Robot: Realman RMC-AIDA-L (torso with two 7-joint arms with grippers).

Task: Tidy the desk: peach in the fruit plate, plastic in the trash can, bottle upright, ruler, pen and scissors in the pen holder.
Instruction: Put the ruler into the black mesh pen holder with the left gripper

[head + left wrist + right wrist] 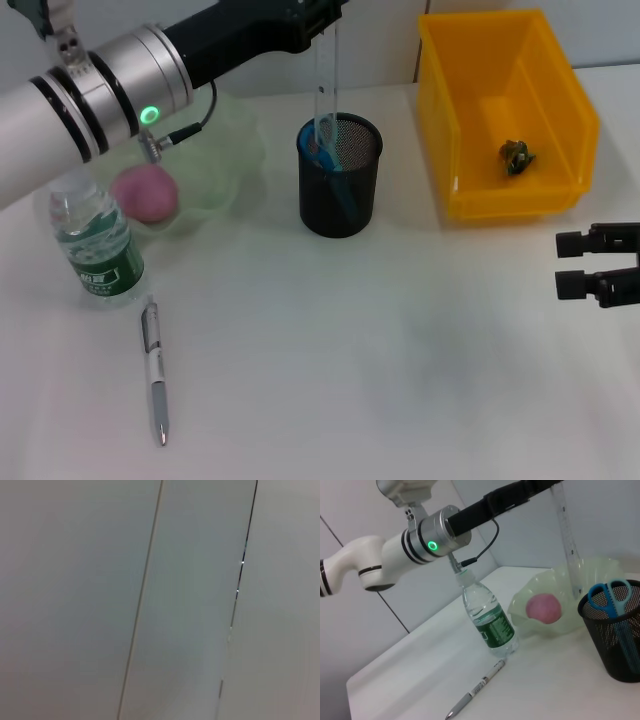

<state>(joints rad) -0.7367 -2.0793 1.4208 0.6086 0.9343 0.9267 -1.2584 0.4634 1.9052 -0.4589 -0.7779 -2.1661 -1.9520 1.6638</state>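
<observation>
Ruler (327, 85), thin, stiff and slippery clear plastic, hangs just above the pen holder (340, 190) near the surface's far edge, your left end effector (325, 15) seemingly pinching its top, though I cannot tell.

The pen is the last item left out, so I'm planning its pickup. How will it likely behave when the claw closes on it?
The pen lies flat on the table; its slim round barrel could roll away if nudged sideways. It looks rigid, probably light. Its glossy metal tip suggests a slippery surface, so grip mid-barrel.
</observation>
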